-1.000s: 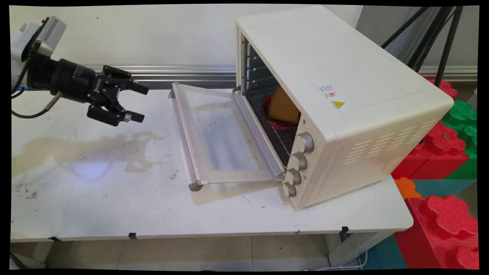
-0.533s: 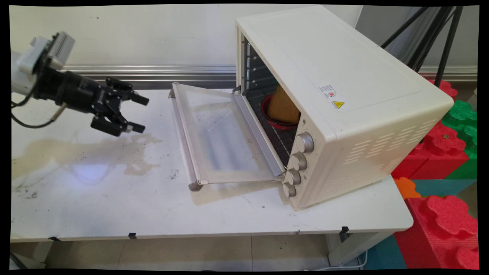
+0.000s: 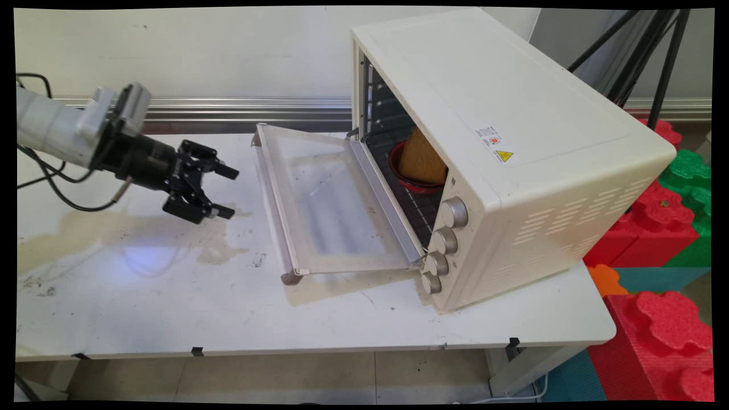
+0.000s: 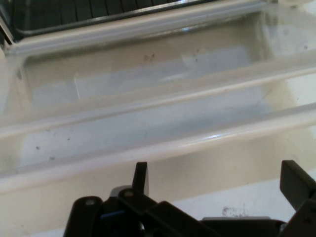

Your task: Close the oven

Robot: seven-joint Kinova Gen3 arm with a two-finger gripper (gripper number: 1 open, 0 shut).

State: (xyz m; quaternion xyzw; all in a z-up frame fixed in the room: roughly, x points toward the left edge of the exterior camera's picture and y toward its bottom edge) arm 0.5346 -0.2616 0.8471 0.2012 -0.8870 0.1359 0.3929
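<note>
A cream toaster oven [image 3: 501,142] stands on the white table [image 3: 171,307] with its glass door [image 3: 327,199] folded down flat toward the left. Inside, on the wire rack, a red bowl [image 3: 407,177] holds a tan wedge-shaped thing [image 3: 421,156]. My black gripper [image 3: 226,191] hangs open just above the table, a short way left of the door's handle edge [image 3: 273,205], with nothing between its fingers. In the hand view the gripper [image 4: 217,180] faces the door's handle bar [image 4: 158,143] and the glass pane [image 4: 148,84] behind it.
A brownish stain [image 3: 131,228] spreads over the table under the gripper. Red and green foam blocks [image 3: 666,222] are stacked right of the table. Black tripod legs [image 3: 643,51] stand behind the oven. Four knobs [image 3: 444,245] run down the oven's front.
The gripper has moved right and down toward the door's handle edge, staying open. The oven and its contents have not moved.
</note>
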